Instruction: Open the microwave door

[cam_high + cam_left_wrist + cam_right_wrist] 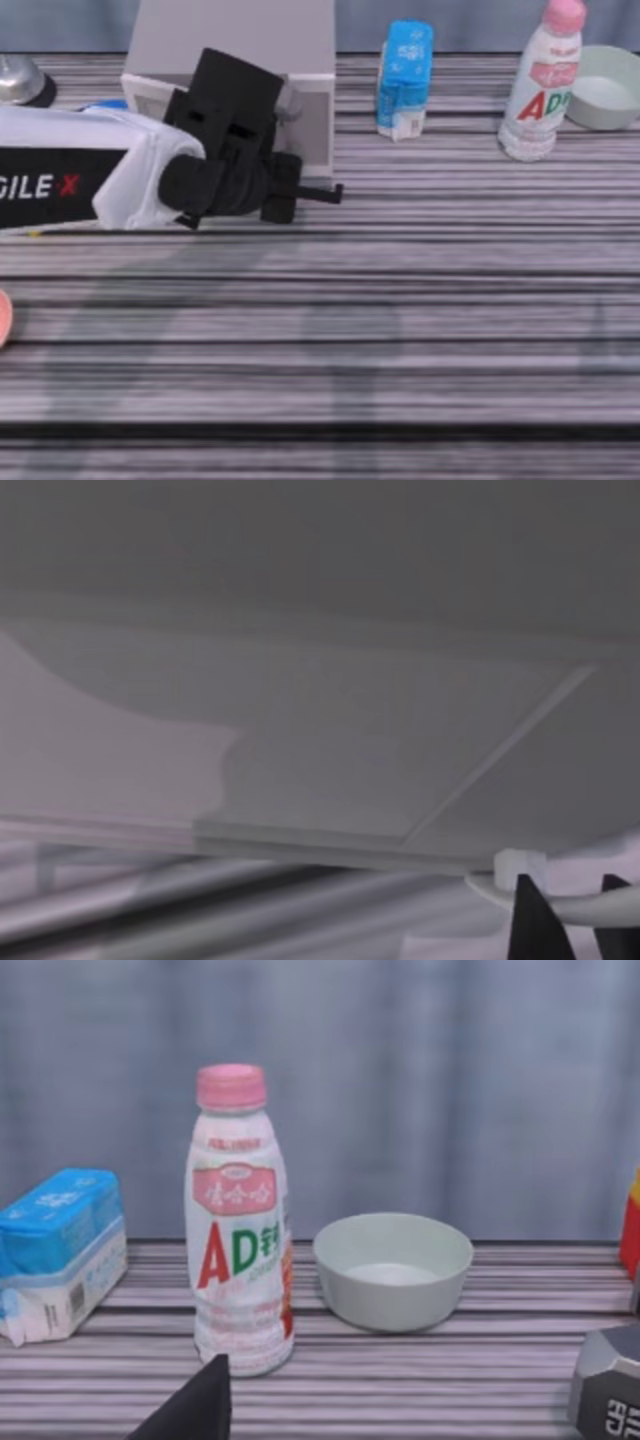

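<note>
- Microwave (pixel 235 35) serves as the landmark: it stands at the far edge of the table, left of centre in the top view, its front turned toward the near side.
- Nearest to the viewer, the striped table (pixel 400 350) in front of the microwave is where the door would swing out.
- Next, the left arm (pixel 90 180) reaches in from the left, its black wrist and the left gripper (pixel 318 192) pressed up to the microwave's front lower edge, probably to catch the door by its free side.
- Two thin dark fingertips (pixel 535 920) show in the left wrist view, just apart, with a pale curved strip between them; whether they pinch it or only flank it cannot be told.
- The microwave door (pixel 145 90) shows only as a pale edge at the front's left, mostly hidden by the arm; how far it stands open cannot be judged from above.
- The left wrist view is filled by a flat grey panel (pixel 330 750) of the microwave seen very close.
- Right of the microwave stands a blue carton (pixel 404 80), then farther right a pink-capped bottle (pixel 540 85) and a pale bowl (pixel 603 87), all apart from the door's path.
- A metal bell (pixel 20 80) sits left of the microwave.
- The right arm is parked out of the top view; its wrist camera faces the bottle and bowl.
</note>
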Motion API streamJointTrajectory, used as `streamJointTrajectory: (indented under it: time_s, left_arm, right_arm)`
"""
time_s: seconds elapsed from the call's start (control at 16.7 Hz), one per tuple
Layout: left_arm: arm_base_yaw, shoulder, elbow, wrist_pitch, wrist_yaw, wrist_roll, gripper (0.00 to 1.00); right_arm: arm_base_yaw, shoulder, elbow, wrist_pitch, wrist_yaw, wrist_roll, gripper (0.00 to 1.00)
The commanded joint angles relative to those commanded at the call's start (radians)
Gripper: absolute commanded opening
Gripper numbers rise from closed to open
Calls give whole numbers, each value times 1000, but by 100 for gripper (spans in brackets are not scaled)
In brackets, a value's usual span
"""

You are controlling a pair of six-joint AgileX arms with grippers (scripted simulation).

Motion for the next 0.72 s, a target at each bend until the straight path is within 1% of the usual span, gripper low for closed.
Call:
streamJointTrajectory:
  time_s: [0.42,0.48,0.72]
  left_arm:
    - [0,0,0,0,0,0,0]
    - [-8,2,4,0,8,-6,0]
    - [4,-15,-16,9,22,20,0]
  right_arm:
    - [0,0,0,0,0,0,100]
    - [0,0,0,0,0,0,100]
    - [0,0,0,0,0,0,100]
